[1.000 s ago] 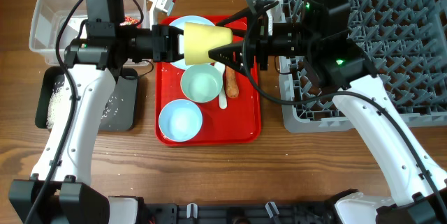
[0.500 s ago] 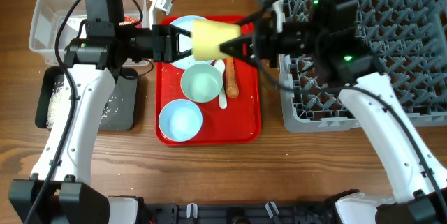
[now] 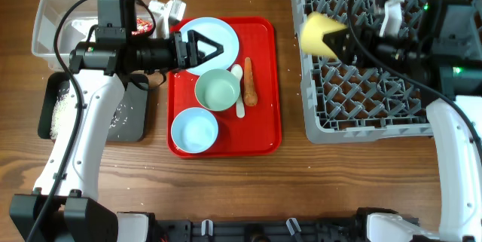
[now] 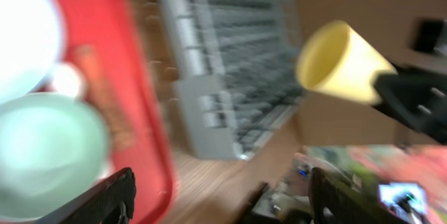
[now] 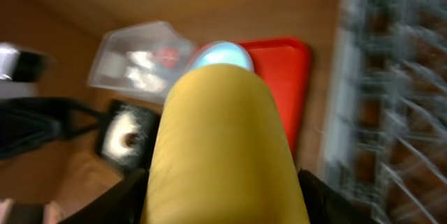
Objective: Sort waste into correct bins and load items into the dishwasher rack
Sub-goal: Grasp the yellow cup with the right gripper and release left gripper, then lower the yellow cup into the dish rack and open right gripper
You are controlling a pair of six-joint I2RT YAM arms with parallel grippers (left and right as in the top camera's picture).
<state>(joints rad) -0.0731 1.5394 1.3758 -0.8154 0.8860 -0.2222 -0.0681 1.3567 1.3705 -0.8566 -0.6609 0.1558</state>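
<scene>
The yellow cup (image 3: 318,32) lies on its side in the air over the left part of the grey dishwasher rack (image 3: 392,99), and my right gripper (image 3: 340,42) is shut on it. The right wrist view is filled by the cup (image 5: 223,147) between the two dark fingers. My left gripper (image 3: 209,48) stands open and holds nothing, hovering over the pale blue plate (image 3: 226,32). From the left wrist I see the cup (image 4: 342,60) far off. Two bowls (image 3: 217,91) (image 3: 194,131), the white spoon (image 3: 239,102) and the carrot (image 3: 249,84) lie on the red tray (image 3: 263,133).
The clear tub (image 3: 53,16) at the back left holds a red wrapper (image 3: 141,23). In front of it, the black tub (image 3: 135,117) holds rice grains (image 3: 60,110).
The cup has passed from my left gripper to my right. The left gripper opened and stayed over the plate. The right arm swung right, carrying the cup from above the tray to over the rack.
</scene>
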